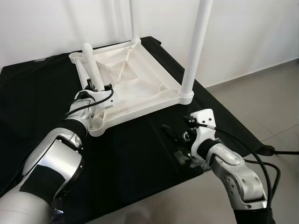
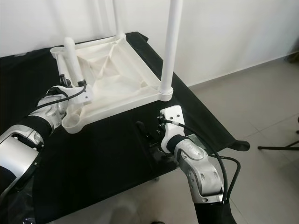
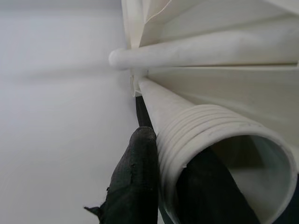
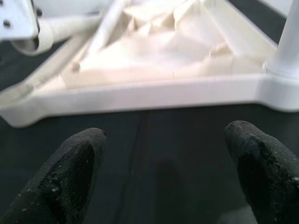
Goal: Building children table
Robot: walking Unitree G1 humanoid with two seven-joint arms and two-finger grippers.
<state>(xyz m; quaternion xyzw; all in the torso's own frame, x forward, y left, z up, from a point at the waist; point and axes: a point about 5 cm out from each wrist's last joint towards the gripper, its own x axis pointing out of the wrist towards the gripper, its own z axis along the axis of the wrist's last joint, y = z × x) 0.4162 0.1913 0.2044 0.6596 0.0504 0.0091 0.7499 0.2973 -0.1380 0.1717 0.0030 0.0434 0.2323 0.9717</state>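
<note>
"Was any text, label, brand or number legible on the white table top (image 1: 140,84) or its legs?"

"None. No readable marking was found on any surface."

A black cloth (image 1: 140,154) is spread over the tabletop, its edges draped down toward the grey tiled floor (image 1: 275,98). Directly on the cloth, just ahead of the right end effector (image 4: 168,172), a white plastic table top (image 1: 135,79) is laid upside down. A white leg (image 1: 196,46) is stood upright in its corner socket ahead of that end effector, slightly to its right side.
</note>
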